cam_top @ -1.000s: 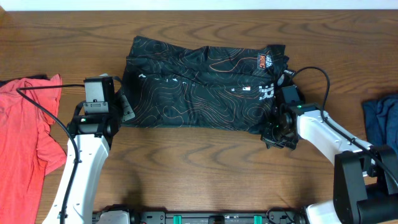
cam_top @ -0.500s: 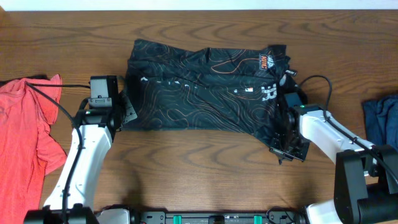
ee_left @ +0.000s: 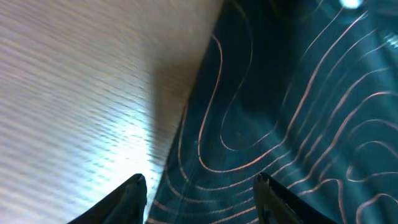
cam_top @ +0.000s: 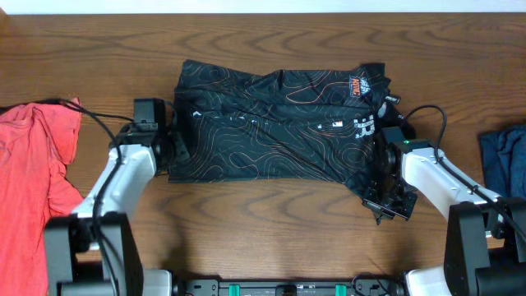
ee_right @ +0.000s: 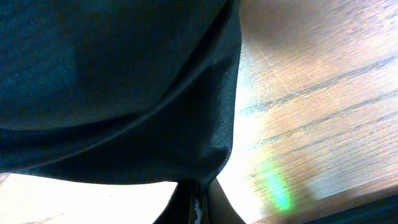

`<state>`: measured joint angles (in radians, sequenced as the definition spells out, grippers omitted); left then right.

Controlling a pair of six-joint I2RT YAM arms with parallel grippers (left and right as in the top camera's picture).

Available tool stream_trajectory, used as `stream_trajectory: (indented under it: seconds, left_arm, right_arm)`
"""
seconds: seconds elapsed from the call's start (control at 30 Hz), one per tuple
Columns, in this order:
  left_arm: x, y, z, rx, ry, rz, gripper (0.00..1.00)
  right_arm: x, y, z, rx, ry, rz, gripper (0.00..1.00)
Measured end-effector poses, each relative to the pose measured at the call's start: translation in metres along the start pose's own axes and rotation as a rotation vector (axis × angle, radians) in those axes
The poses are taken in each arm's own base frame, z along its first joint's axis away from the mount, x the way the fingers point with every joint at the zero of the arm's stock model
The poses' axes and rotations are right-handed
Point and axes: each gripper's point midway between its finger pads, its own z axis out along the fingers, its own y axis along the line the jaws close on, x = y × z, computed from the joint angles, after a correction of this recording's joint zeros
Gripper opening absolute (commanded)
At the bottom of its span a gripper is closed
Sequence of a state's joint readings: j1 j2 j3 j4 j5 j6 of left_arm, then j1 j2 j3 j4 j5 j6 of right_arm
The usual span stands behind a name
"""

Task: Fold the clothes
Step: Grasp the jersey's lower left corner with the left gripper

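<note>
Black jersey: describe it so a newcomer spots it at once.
On the wooden table, look at the centre. The black jersey lies between a red garment at left and a blue garment at right. Only it has thin orange contour lines.

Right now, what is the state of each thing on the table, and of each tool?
jersey: partly folded, wrinkled, lying flat
left tool: open, over the jersey's left edge
right tool: shut on the jersey's lower right corner
red cloth: crumpled, far left, untouched
blue cloth: bunched, far right, partly out of view
</note>
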<state>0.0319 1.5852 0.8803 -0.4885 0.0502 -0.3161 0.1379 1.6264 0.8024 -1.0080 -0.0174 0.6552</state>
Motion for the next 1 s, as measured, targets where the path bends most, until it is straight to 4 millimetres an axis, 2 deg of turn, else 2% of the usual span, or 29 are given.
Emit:
stream_trajectory:
  seconds: [0.2,0.63,0.9,1.0]
  left_arm:
    - [0.022,0.005,0.027,-0.022,0.114,0.002,0.62]
    - [0.034,0.007,0.027,-0.006,0.103,0.005,0.61]
    - [0.055,-0.002,0.021,0.062,0.202,-0.056,0.49]
    - [0.064,-0.006,0.019,0.089,0.243,-0.076,0.36]
  right_arm:
    - [-0.002,0.001,0.000,-0.002,-0.008,0.000,0.01]
    - [-0.010,0.006,0.000,-0.022,-0.042,-0.002,0.01]
    - [-0.016,0.011,-0.001,-0.043,-0.067,-0.005,0.01]
    - [-0.018,0.012,-0.002,-0.049,-0.076,-0.010,0.01]
